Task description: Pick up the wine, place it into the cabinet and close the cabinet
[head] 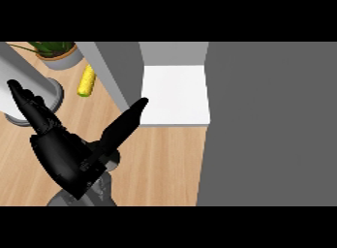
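Note:
No wine bottle shows in the head view. The cabinet's white shelf [175, 94] lies open between a slanted grey door panel [117, 72] on its left and a broad dark grey panel [279, 121] on its right. My left hand [64, 155] is low at the left, open, with its fingers [28, 104] stretched up and to the left. Its thumb [129, 118] points up and to the right, and the tip reaches the lower end of the slanted door panel beside the shelf. I cannot tell whether it touches. The right hand is out of view.
A pale grey cylinder on a round base [21, 80] stands at the left, partly behind my fingers. A yellow corn cob [87, 81] lies on the wooden counter [164, 164] near a potted plant [57, 52] at the back left.

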{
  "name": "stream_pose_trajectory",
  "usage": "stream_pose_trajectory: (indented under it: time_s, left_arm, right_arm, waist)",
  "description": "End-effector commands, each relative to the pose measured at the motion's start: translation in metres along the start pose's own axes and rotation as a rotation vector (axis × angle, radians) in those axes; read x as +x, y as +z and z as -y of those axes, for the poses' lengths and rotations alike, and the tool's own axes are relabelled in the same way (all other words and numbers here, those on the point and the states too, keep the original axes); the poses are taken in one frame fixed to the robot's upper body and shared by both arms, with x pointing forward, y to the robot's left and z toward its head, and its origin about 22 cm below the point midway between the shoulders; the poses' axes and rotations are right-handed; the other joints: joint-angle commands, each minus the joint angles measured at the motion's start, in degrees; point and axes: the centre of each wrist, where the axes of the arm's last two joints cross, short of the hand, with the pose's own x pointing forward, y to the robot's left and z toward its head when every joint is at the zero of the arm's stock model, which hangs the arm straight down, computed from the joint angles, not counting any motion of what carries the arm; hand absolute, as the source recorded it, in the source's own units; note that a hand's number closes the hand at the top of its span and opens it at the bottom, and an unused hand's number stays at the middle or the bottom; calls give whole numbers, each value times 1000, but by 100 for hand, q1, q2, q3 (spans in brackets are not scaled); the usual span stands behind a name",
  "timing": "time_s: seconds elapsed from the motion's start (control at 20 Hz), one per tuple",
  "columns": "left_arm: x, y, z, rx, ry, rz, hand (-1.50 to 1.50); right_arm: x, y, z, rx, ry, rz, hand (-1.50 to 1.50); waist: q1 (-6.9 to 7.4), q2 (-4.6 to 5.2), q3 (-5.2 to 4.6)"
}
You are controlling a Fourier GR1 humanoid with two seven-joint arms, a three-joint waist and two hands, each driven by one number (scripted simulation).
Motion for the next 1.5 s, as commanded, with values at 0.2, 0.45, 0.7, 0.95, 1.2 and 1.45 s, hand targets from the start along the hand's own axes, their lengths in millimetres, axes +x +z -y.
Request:
stream_pose_trajectory:
  time_s: [0.2,0.45,0.7,0.95,1.2,1.45]
  left_arm:
    - [-45,-7,-15,87,5,-129,-150]
    - [-60,2,-37,86,12,-157,-150]
    - [-102,11,-56,106,-33,-180,-150]
    - [-112,28,-50,128,-38,-174,-150]
    - [-121,46,-72,131,-35,-222,-150]
    - [-134,34,-66,122,-67,-241,-150]
  right_arm:
    - [20,15,-5,46,-59,29,-150]
    - [11,16,14,56,-71,27,-150]
    - [15,26,15,70,-66,13,-150]
    - [10,30,14,71,-98,20,-150]
    - [-7,26,5,40,-91,12,-150]
    - [4,29,7,60,-95,11,-150]
  waist:
    - [8,5,-6]
    - [33,0,-3]
    - [-8,0,-9]
    - [-8,-3,-3]
    - [41,-9,-9]
    - [11,-11,-22]
